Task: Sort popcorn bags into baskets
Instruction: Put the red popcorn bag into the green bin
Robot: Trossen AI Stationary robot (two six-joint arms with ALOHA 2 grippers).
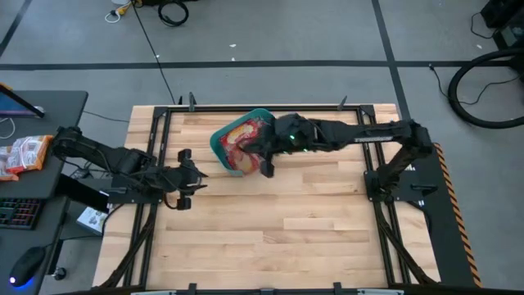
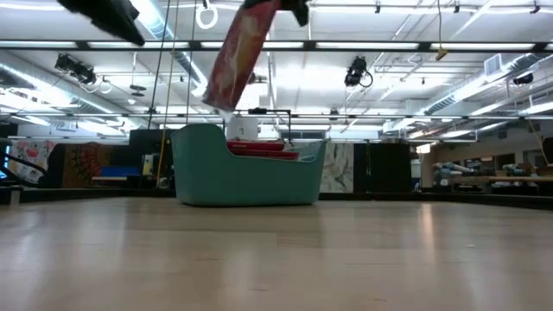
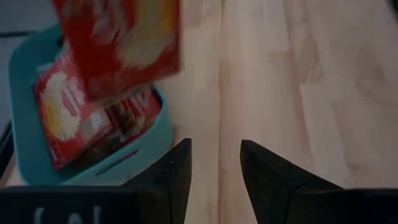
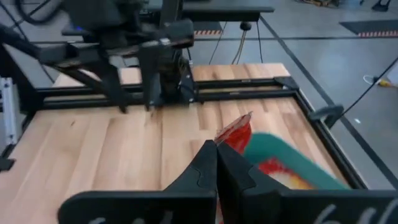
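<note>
A teal basket (image 1: pixel 219 141) stands on the far middle of the table and holds several red popcorn bags (image 3: pixel 68 115) lying in it. My right gripper (image 1: pixel 266 164) reaches in from the right, above the basket's near-right side, shut on one more red popcorn bag (image 2: pixel 238 60). That bag hangs in the air above the basket (image 2: pixel 251 177). My left gripper (image 1: pixel 184 180) waits open to the left of the basket, nearer the table's near edge, touching nothing; its fingers (image 3: pixel 168 177) point toward the basket (image 3: pixel 22 68). My right gripper (image 4: pixel 216 149) pinches the popcorn bag by one end (image 4: pixel 233 132) between its two shut fingers. The bag is lifted clear and hangs slanting below the gripper, its lower end (image 2: pixel 220 102) just above the basket's rim.
Bare wooden tabletop (image 1: pixel 311 221) spreads over the near half and the right side. A black metal frame (image 1: pixel 372 147) runs round the table. Off the table to the left, a desk carries paler orange-and-white packets (image 1: pixel 23 154) and a keyboard.
</note>
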